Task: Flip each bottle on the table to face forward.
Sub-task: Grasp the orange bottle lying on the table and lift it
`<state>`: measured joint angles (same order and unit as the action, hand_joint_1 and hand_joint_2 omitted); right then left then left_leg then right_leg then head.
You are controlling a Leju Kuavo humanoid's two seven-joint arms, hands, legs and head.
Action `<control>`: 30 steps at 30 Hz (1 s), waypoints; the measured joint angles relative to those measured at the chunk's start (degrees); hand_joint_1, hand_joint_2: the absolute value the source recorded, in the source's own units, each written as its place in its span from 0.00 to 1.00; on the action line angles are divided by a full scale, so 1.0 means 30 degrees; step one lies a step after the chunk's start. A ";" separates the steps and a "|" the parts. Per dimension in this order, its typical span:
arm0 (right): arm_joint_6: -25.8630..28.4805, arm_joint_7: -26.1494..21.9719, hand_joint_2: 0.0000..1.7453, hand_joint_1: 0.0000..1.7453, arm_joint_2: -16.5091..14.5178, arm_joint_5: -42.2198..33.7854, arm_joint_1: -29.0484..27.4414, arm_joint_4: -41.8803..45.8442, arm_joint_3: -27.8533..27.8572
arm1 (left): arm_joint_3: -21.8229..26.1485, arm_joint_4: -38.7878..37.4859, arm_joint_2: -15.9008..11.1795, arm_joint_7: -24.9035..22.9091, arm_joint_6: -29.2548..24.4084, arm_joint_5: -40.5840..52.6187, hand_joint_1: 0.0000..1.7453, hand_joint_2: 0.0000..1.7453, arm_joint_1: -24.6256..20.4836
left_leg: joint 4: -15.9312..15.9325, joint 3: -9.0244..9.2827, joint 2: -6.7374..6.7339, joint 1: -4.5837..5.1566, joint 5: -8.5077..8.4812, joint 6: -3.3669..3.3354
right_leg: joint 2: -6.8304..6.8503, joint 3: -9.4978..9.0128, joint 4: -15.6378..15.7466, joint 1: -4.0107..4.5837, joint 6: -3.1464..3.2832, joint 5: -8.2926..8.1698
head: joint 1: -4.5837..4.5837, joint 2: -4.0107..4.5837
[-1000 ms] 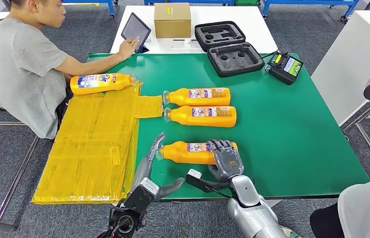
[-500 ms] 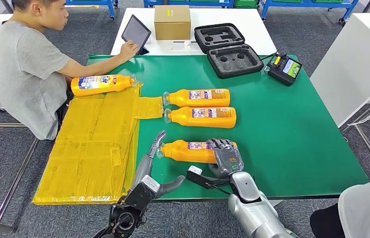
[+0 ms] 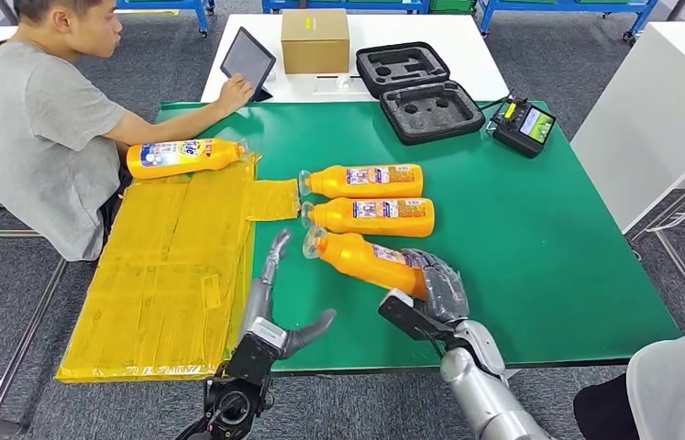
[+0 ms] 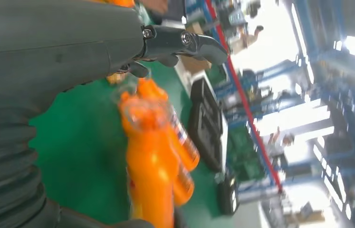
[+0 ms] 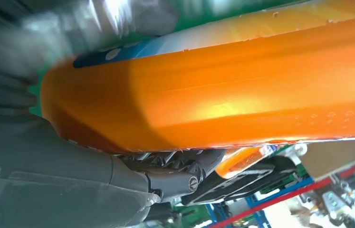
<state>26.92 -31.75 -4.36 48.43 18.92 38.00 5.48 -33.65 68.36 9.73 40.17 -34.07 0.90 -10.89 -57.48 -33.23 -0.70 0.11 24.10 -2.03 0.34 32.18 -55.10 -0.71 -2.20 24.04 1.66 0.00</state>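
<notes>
Lifted and tilted, nearest bottle sits in right hand.

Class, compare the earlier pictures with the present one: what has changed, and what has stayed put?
The right robot hand has lifted the nearest bottle by its base, so its cap now tilts up toward the far left. The left robot hand remains open beside it. The other three bottles are unmoved.

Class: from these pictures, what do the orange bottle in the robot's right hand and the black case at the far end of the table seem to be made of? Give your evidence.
Orange bottle: probably glossy plastic; its smooth surface shows bright highlights in the right wrist view, and it carries a printed label.
Black case: apparently a matte foam lining, dull and with shaped cut-out recesses; its shell material is unclear.
</notes>
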 joint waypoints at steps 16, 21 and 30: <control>0.0632 -0.2484 1.00 1.00 -0.0277 -0.4984 -0.1593 0.1664 0.0142 | 0.2042 -0.1986 0.1696 -0.0445 0.2107 -0.7065 0.00 1.00 0.0014 | -0.0001 -0.0188 0.0006 -0.0006 0.0013 0.0008 | -0.0001 0.0169 -0.0002 0.0001 -0.0001 0.0015 | -0.0002 0.0000; 0.0575 -0.2529 1.00 1.00 -0.0450 -0.5511 -0.2182 0.2656 -0.0511 | 0.1533 -0.3662 0.1932 -0.1250 0.3703 -0.8713 0.00 1.00 -0.0569 | -0.0003 -0.0261 0.0007 -0.0006 0.0009 0.0007 | -0.0003 0.0237 -0.0006 0.0004 -0.0002 0.0012 | 0.0002 0.0000; 0.0802 -0.2287 1.00 1.00 -0.0752 -0.5458 -0.2424 0.3317 -0.2201 | 0.0557 -0.4872 0.2107 -0.1849 0.5053 -0.9703 0.00 1.00 -0.1336 | -0.0002 -0.0362 0.0008 -0.0009 0.0005 0.0008 | -0.0002 0.0324 -0.0013 0.0006 -0.0002 0.0012 | 0.0004 0.0000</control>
<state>29.33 -38.61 -6.62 32.06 11.65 47.95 -1.13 -31.98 53.75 16.05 34.63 -18.91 -28.21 -14.90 -57.49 -34.32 -0.68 0.09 24.11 -2.00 0.34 33.15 -55.14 -0.70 -2.21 24.08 1.67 0.00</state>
